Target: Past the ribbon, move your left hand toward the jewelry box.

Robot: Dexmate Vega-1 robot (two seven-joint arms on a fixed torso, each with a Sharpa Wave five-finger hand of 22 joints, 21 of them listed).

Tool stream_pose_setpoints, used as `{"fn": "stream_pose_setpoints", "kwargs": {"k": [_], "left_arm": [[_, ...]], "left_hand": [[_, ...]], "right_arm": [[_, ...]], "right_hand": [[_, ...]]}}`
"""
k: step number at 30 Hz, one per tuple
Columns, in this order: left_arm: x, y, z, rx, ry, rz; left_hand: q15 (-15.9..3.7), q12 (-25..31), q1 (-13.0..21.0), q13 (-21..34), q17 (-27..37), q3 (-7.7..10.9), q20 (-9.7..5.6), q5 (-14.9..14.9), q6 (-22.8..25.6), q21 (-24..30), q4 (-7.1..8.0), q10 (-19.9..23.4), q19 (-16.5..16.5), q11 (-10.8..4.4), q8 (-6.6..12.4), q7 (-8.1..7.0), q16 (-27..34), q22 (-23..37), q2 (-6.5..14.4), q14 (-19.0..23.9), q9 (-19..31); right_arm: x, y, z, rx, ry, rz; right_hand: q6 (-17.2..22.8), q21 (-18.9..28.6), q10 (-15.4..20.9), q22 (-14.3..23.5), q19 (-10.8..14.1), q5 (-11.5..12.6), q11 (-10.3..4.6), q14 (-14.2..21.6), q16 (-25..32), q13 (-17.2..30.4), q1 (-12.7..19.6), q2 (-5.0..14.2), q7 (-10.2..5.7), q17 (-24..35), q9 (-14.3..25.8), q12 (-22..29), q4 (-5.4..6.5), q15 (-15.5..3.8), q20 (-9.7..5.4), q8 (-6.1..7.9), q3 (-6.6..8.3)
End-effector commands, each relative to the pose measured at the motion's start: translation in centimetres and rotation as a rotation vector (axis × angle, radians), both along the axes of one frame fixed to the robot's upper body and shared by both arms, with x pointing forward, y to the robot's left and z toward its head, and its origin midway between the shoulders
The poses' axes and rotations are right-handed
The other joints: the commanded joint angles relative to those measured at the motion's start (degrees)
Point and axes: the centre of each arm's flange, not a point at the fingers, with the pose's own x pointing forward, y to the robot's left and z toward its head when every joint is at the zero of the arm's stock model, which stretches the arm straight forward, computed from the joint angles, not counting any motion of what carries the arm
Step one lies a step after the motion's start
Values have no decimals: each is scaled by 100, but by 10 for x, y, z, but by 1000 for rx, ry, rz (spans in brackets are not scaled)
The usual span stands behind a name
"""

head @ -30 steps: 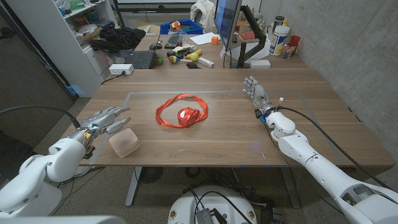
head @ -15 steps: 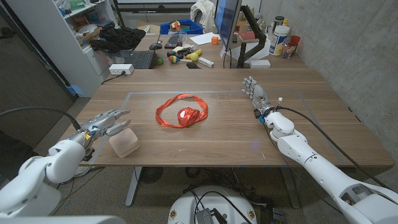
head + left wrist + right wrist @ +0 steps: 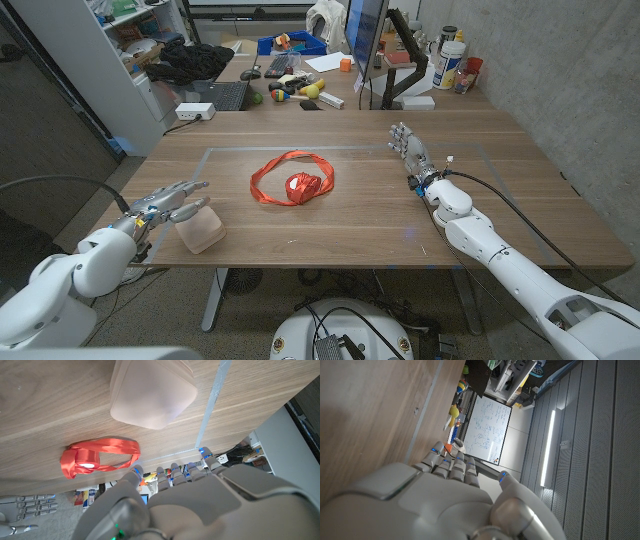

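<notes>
At the table's near left corner, the robot's left hand (image 3: 168, 201) hovers with fingers spread and holding nothing, its fingertips reaching toward the table's middle. The pale pink jewelry box (image 3: 200, 229), a rounded soft-cornered square, sits on the wood just beside those fingertips, slightly nearer the table's front edge; whether any finger touches it cannot be told. In the left wrist view the box (image 3: 152, 391) lies straight ahead of the fingers (image 3: 172, 472), with the red ribbon (image 3: 98, 457) off to one side. Farther right in the head view, the ribbon (image 3: 293, 178) lies in loose loops at the table's middle, well apart from the box. On the far right, the right hand (image 3: 411, 152) stands on its edge, fingers straight and close together, empty. The left hand is clearly the nearer; the remaining reach looks short, a slight turn toward the table's front edge.
</notes>
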Motion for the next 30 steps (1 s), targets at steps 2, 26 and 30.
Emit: {"fn": "stream_pose_setpoints", "kwargs": {"k": [2, 26, 30], "left_arm": [[1, 5, -3, -4, 18, 10], [11, 10, -8, -10, 73, 21], [12, 11, -9, -9, 83, 21]], "left_hand": [[-42, -11, 0, 10, 23, 33, 72, -6, 41, 0, 28, -3, -569, 38, -4, -14, 30, 20, -19, -58, 21], [-40, -8, 1, 11, 23, 51, 81, -6, 61, -9, 43, 8, -570, 50, -7, -16, 31, 21, -17, -59, 21], [-42, -7, 1, 11, 24, 53, 80, -6, 60, -10, 45, 12, -570, 54, -8, -16, 32, 22, -17, -59, 21]], "right_arm": [[0, 1, -1, 0, 0, -6], [9, 5, 1, -8, 12, -3], [10, 7, 1, -8, 14, -1]], "right_hand": [[47, -12, 38, 31, 0, 35, -22, -5, -26, 20, -46, 323, 13, 7, 15, 31, 16, -9, -219, 34, 14], [45, -35, 38, 32, 9, 36, -32, -3, -27, 20, -57, 319, 13, 9, 15, 31, 23, -7, -221, 33, 14], [45, -38, 37, 32, 10, 36, -23, -3, -28, 20, -58, 316, 13, 9, 16, 31, 23, -6, -219, 33, 13]]}}
